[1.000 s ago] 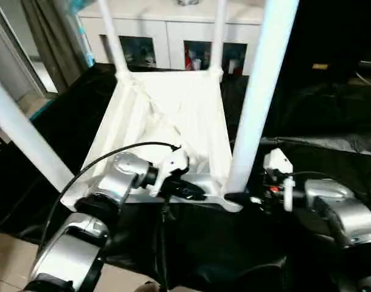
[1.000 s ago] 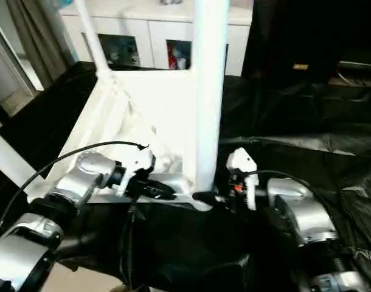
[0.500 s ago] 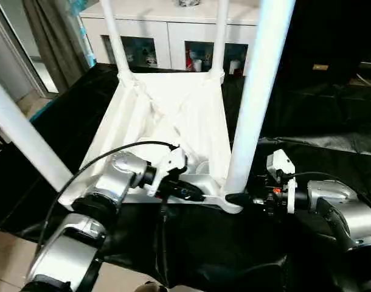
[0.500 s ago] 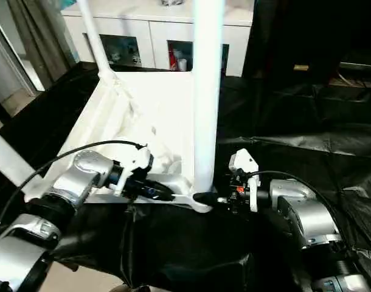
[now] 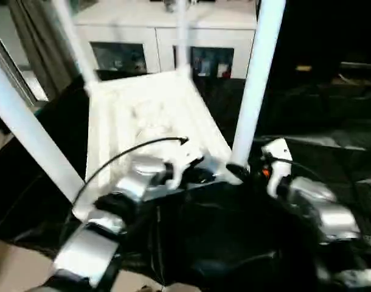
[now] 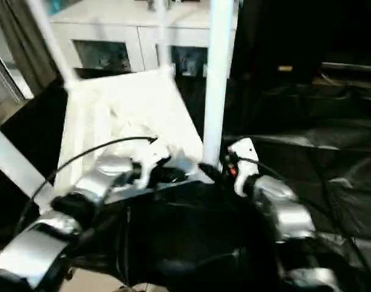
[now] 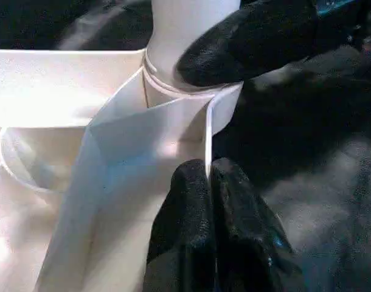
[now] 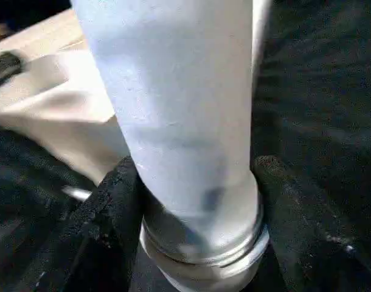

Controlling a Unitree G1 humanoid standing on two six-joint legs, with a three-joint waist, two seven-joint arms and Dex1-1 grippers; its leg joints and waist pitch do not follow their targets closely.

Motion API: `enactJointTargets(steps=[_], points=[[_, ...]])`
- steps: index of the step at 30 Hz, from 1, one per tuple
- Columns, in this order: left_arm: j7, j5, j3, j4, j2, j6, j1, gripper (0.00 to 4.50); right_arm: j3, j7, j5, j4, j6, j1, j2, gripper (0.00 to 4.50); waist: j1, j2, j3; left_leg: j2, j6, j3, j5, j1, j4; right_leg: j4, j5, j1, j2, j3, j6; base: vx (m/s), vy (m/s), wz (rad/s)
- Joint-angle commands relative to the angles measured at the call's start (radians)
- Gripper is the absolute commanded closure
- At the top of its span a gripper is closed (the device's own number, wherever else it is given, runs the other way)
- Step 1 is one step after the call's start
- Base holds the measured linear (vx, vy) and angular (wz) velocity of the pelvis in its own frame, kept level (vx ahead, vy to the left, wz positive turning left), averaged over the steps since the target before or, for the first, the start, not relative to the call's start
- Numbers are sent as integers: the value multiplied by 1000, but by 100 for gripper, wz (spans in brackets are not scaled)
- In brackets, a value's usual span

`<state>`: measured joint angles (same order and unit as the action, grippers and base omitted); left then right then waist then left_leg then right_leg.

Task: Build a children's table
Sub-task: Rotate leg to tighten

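Observation:
The children's table (image 5: pixel 143 109) lies upside down on a black sheet, with its white legs pointing up. My left gripper (image 7: pixel 210 167) is shut on the thin rim of the top, close to the near right corner (image 5: pixel 231 173). My right gripper (image 8: pixel 194 182) is shut on the near right leg (image 5: pixel 255 91), one black finger (image 8: pixel 115 213) pressing each side just above the leg's ringed base. The near left leg (image 5: pixel 27 134) rises at the left, and two far legs (image 5: pixel 182 36) stand at the back.
A white cabinet with glass-fronted shelves (image 5: pixel 167 48) stands behind the table. The crumpled black sheet (image 5: pixel 331 121) covers the floor to the right and front. A curtain (image 5: pixel 33 36) hangs at the far left, with bare beige floor (image 5: pixel 15 267) at the near left.
The whole picture has shifted and blurred, so the camera has moved. Both grippers stay at the table's near right corner, which now sits higher in the picture, and the table looks turned.

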<state>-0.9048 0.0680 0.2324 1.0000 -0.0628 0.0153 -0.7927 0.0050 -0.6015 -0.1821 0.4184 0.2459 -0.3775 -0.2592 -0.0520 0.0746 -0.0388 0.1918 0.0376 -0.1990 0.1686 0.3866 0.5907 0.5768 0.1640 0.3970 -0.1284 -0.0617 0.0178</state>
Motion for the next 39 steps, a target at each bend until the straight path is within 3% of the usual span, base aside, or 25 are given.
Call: enactJointTargets(steps=[1, 3, 5, 6, 7, 9, 10, 14, 15, 17, 18, 20, 25, 29, 30, 32, 33, 35, 36, 37, 38, 39], points=[[48, -6, 8, -13, 89, 11, -54, 450, 101, 22, 52, 50, 27, 10, 75, 200, 7, -25, 52, 19, 3, 20, 412, -28, -83, -95, 512, -22, -19, 11, -131, 0, 0, 0], [84, 4, 4, 7, 111, 14, -68, 450, 102, 70, 71, 79, -3, -4, 102, 200, 12, -22, 51, 18, 7, 23, 421, -23, -86, -98, 526, -23, -18, 8, -119, 0, 0, 0], [85, 8, 10, 13, 117, 24, -71, 450, 114, 70, 78, 74, -36, -5, 107, 200, 16, -19, 52, 17, 8, 24, 453, -30, -85, -105, 540, -18, -17, 7, -110, 0, 0, 0], [84, 8, 11, 13, 117, 26, -71, 450, 116, 65, 79, 72, -41, -5, 106, 165, 18, -20, 52, 18, 1, 26, 456, -26, -88, -103, 528, -21, -16, 6, -114, 0, 0, 0], [71, 9, 14, 9, 114, 30, -66, 450, 117, 47, 72, 63, -43, -1, 101, 165, 18, -18, 52, 19, -1, 26, 455, -25, -88, -102, 516, -22, -17, 7, -117, 0, 0, 0], [65, 9, 16, 9, 112, 34, -64, 450, 118, 39, 68, 58, -44, 2, 98, 145, 19, -18, 54, 21, -8, 25, 451, -23, -89, -99, 476, -22, -16, 9, -132, 0, 0, 0], [43, 10, 20, 11, 103, 48, -59, 450, 118, -2, 54, 32, -44, 10, 84, 131, 18, -10, 54, 22, -9, 26, 449, -22, -91, -95, 450, -24, -16, 9, -143, 0, 0, 0], [1, 9, 20, 14, 83, 68, -52, 450, 110, -78, 45, -14, -63, 29, 38, 99, 13, -14, 59, 25, -25, 22, 414, -19, -89, -87, 343, -31, -16, 15, -179, 0, 0, 0], [-47, 6, 18, 16, 63, 89, -48, 450, 97, -181, 15, -76, -65, 67, -41, 99, 11, -14, 61, 25, -30, 20, 401, -19, -88, -85, 321, -32, -17, 15, -185, 0, 0, 0], [-84, 2, 18, 15, 47, 99, -43, 450, 84, -266, -11, -123, -63, 103, -114, 99, -3, -16, 64, 29, -54, 15, 360, -23, -82, -79, 251, -35, -17, 18, -207, 0, 0, 0], [-96, 3, 19, 15, 40, 102, -42, 450, 74, -298, -24, -139, -56, 118, -147, 99, -16, -17, 66, 31, -79, 10, 313, -21, -76, -72, 200, -36, -18, 20, -227, 0, 0, 0], [-141, 1, 22, 15, 20, 116, -37, 450, 25, -371, -60, -161, -34, 148, -231, 99, -23, -19, 68, 32, -102, 11, 257, -11, -71, -62, 159, -46, -20, 18, -239, 0, 0, 0], [-269, -20, 23, 0, -7, 142, -25, 450, -70, -445, -109, -173, -2, 175, -347, 99, -40, -22, 74, 32, -142, 9, 180, -7, -59, -51, 97, -46, -23, 17, -263, 0, 0, 0], [-386, -27, 50, -30, -26, 156, -4, 450, -136, -446, -144, -179, 16, 193, -398, 99, -39, -21, 68, 32, -144, 8, 200, -6, -61, -57, 160, -42, -23, 16, -262, 0, 0, 0], [-404, -27, 56, -35, -29, 159, 0, 450, -155, -443, -159, -184, 27, 201, -408, 99, -42, -22, 68, 35, -136, 8, 219, -12, -63, -61, 206, -39, -24, 17, -256, 0, 0, 0], [-421, -26, 62, -45, -35, 163, 5, 450, -180, -438, -177, -193, 39, 215, -419, 99, -48, -29, 65, 37, -129, 8, 229, -13, -65, -64, 240, -38, -25, 18, -246, 0, 0, 0], [-444, -31, 68, -65, -40, 158, 12, 450, -193, -436, -185, -202, 45, 228, -425, 99, -51, -27, 64, 38, -124, 8, 231, -12, -66, -65, 256, -37, -25, 18, -239, 0, 0, 0], [-455, -35, 68, -83, -42, 156, 21, 450, -191, -451, -201, -238, 64, 248, -421, 99, -53, -25, 64, 38, -120, 9, 229, -11, -67, -65, 261, -36, -25, 18, -236, 0, 0, 0], [-457, -37, 68, -90, -43, 156, 26, 450, -181, -463, -209, -264, 76, 260, -419, 99, -57, -19, 64, 38, -117, 9, 232, -13, -68, -65, 254, -35, -24, 18, -233, 0, 0, 0], [-457, -36, 68, -90, -43, 157, 27, 450, -178, -465, -210, -269, 78, 263, -418, 99, -57, -23, 65, 38, -119, 10, 233, -11, -68, -64, 246, -37, -24, 18, -229, 0, 0, 0], [-460, -36, 69, -95, -44, 158, 32, 450, -166, -477, -216, -291, 87, 275, -417, 99, -59, -8, 65, 38, -115, 12, 236, -11, -69, -62, 244, -37, -26, 17, -230, 0, 0, 0], [-459, -31, 71, -100, -47, 162, 45, 450, -128, -491, -213, -336, 98, 303, -412, 99, -56, -11, 64, 38, -109, 12, 244, -9, -71, -66, 231, -39, -23, 17, -225, 0, 0, 0]])
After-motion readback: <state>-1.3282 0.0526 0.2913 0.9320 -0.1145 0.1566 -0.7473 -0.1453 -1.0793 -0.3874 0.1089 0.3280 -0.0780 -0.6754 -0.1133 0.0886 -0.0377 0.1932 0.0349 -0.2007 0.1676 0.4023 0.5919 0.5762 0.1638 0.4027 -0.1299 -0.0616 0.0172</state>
